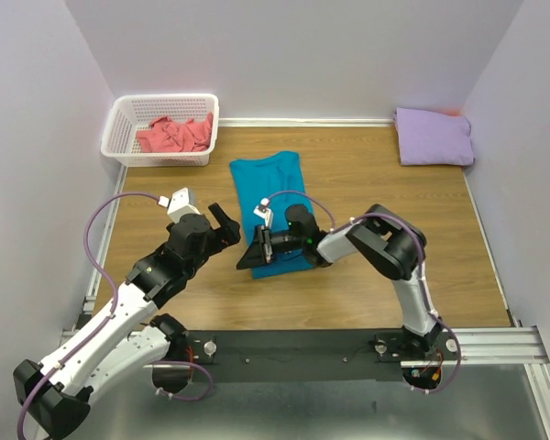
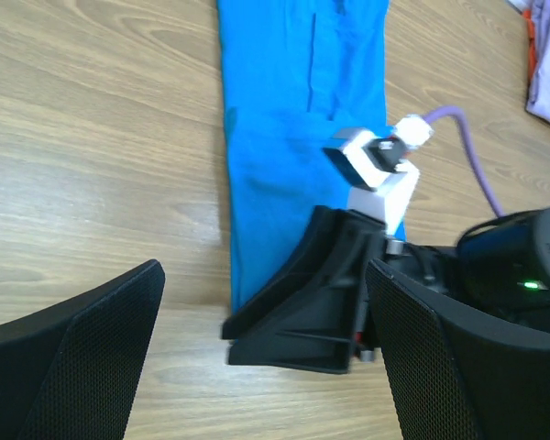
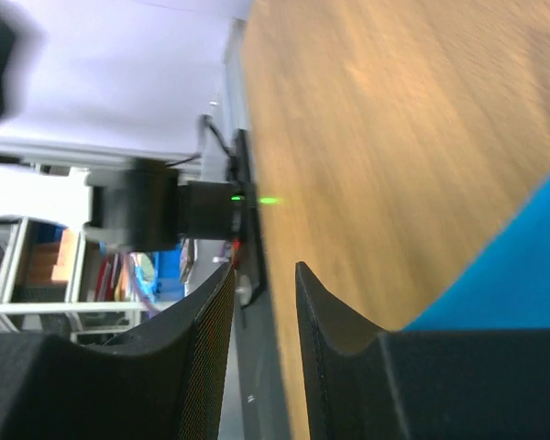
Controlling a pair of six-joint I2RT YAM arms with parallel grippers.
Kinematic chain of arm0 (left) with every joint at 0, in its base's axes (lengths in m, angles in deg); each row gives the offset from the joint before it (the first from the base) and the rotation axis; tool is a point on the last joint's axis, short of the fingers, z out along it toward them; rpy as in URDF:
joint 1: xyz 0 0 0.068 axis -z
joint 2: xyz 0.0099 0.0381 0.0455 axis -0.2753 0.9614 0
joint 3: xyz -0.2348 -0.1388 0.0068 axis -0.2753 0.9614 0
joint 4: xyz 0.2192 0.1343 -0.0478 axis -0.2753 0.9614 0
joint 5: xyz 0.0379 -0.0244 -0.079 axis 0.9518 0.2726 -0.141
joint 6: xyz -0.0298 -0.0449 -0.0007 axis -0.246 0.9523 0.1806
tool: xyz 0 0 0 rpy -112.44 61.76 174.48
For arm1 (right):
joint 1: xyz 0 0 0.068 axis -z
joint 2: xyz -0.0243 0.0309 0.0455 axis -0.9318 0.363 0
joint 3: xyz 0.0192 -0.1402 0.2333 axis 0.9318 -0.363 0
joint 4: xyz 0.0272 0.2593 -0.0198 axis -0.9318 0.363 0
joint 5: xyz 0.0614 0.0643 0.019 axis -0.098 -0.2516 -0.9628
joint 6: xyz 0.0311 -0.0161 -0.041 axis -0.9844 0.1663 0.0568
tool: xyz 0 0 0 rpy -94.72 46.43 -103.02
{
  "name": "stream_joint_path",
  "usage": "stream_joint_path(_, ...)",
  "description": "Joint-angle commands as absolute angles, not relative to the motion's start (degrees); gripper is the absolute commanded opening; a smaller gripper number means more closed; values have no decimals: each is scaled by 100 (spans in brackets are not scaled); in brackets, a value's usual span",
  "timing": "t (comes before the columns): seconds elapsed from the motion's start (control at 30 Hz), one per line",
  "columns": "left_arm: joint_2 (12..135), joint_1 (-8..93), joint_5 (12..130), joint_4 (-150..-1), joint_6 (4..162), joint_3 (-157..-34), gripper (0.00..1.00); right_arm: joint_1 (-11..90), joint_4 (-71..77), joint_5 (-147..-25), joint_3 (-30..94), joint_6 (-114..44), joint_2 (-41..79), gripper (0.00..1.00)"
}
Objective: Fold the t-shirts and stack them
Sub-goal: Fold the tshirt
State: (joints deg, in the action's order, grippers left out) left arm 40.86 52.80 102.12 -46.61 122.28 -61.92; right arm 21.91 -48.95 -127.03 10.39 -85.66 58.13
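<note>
Left pincer (image 1: 225,223) gapes wide just left of the teal shirt (image 1: 270,183), right pincer (image 1: 255,255) narrowly apart at its near edge, gripping nothing I can see; lavender shirt (image 1: 433,137) lies folded, teal seems part-folded, pink shirt (image 1: 174,136) waits in the basket (image 1: 117,128).

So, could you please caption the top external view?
Left gripper open beside teal t-shirt; right gripper at its near edge.
</note>
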Motion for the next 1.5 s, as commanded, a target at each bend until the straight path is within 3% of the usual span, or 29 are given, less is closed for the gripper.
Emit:
stream_joint_path(0.0,4054,5245,10524,-4415,11957,-6268,98,2029,-4829,-12392,1218,-8720,6597,40)
stream_joint_path(0.17,4080,5237,10357,-4503,11834,-6198,98,2011,-4820,-12234,1113,-8659,6985,40)
stream_joint_path(0.33,4133,5237,10173,-4573,11746,-6171,98,2011,-4689,-12208,1156,-8615,6486,40)
stream_joint_path(0.43,4177,5237,10058,-4599,11693,-6198,98,2011,-3664,-11867,1375,-7976,5741,42)
stream_joint_path(0.57,4274,5245,9830,-4564,11658,-6285,98,2029,-1120,-10763,1972,-6510,4756,46)
stream_joint_path(0.8,4458,5280,9593,-4380,11763,-6400,98,2564,573,-9274,1447,-5908,3225,47)
stream_joint_path(1.0,4748,5614,9180,-4432,12193,-5987,98,2670,2438,-7822,1297,-5732,2390,59)
stream_joint_path(1.17,5073,6001,9241,-4511,12501,-5759,98,2679,3247,-7304,1174,-6083,2248,59)
stream_joint_path(1.47,5759,6291,9276,-4837,12607,-5785,98,2679,3441,-7031,1077,-6461,2748,55)
